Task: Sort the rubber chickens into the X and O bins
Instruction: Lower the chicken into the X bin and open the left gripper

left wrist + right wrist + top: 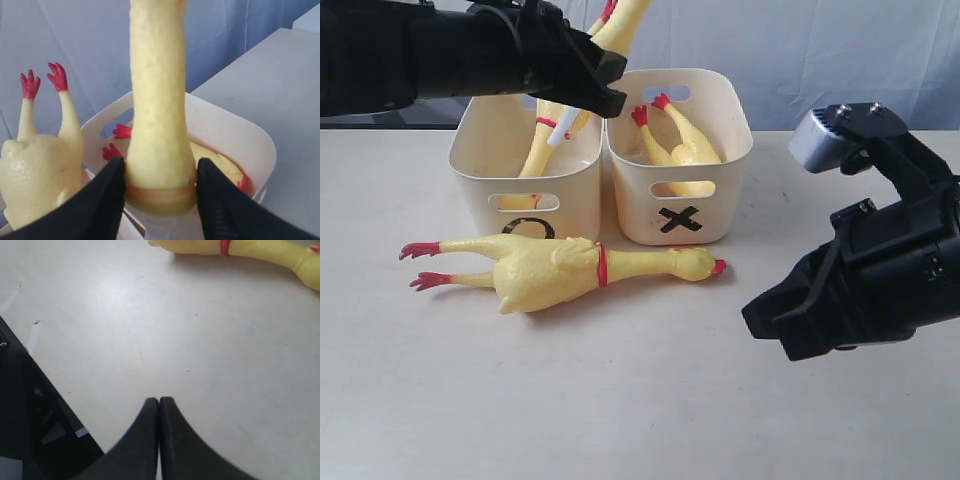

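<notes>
Surface finish by item:

- The long yellow rubber chicken (159, 100) has a finely pebbled, low-sheen skin. The ring at its base is smoother.
- The large yellow rubber chicken with a red neck band (550, 272) has a satin skin with soft highlights.
- The cream plastic tub marked O (480, 170) and the cream plastic tub marked X (640, 205) are smooth moulded plastic with a semi-matt finish.
- The off-white desk (620, 400) is smooth and matt, with faint specks.
- The left hand (160, 172) has black fingers (102, 200) that are matt and faintly grainy. The right hand (159, 407) looks smoother.
- The silver-grey housing (817, 140) on the right arm looks metallic.
- The pale backdrop (840, 50) resembles cloth, with soft folds.
</notes>
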Available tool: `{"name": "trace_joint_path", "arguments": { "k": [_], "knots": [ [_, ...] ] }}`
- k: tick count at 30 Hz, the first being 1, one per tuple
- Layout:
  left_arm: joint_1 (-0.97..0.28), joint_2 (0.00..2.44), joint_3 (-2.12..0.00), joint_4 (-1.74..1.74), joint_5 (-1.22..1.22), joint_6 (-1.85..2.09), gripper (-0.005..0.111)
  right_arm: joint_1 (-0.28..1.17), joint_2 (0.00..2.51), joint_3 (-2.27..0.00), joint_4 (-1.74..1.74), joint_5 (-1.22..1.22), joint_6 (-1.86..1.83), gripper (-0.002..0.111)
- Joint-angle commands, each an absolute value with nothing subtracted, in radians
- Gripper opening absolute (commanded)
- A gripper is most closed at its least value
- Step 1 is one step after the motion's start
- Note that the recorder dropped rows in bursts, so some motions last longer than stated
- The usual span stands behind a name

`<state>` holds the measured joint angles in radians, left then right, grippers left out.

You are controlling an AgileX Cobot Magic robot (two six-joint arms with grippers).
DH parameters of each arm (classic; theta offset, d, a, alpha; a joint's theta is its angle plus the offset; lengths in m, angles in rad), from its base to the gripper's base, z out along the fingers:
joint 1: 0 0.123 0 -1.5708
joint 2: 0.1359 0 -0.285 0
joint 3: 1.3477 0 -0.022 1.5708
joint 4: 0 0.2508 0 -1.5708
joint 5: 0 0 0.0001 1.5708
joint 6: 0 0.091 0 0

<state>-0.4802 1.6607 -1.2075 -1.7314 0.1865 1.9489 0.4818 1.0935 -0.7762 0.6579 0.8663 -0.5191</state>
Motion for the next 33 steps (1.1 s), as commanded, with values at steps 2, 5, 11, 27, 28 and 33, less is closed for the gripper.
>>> {"name": "trace_joint_path", "arguments": {
  "k": [2,5,11,27,28,33],
  "knots": [
    [-0.490,1.737,-1.282,-1.744,0.219,1.921,0.000,0.480,1.090,-0.772,0.664,0.857,-0.521,-0.001],
    [-0.491,1.799,-1.339,-1.744,0.216,1.886,0.000,0.480,1.090,-0.772,0.664,0.857,-0.521,-0.001],
    [-0.491,1.900,-1.448,-1.744,0.213,1.851,0.000,0.480,1.090,-0.772,0.664,0.856,-0.521,-0.001],
    [-0.533,2.018,-1.589,-1.744,0.184,1.764,0.000,0.480,1.090,-0.772,0.664,0.857,-0.521,-0.001],
    [-0.533,2.025,-1.590,-1.744,0.164,1.752,0.000,0.480,1.090,-0.772,0.664,0.857,-0.521,-0.001],
    [-0.533,2.064,-1.606,-1.744,0.116,1.726,0.000,0.480,1.090,-0.772,0.666,0.859,-0.521,-0.001]
  ]
}}
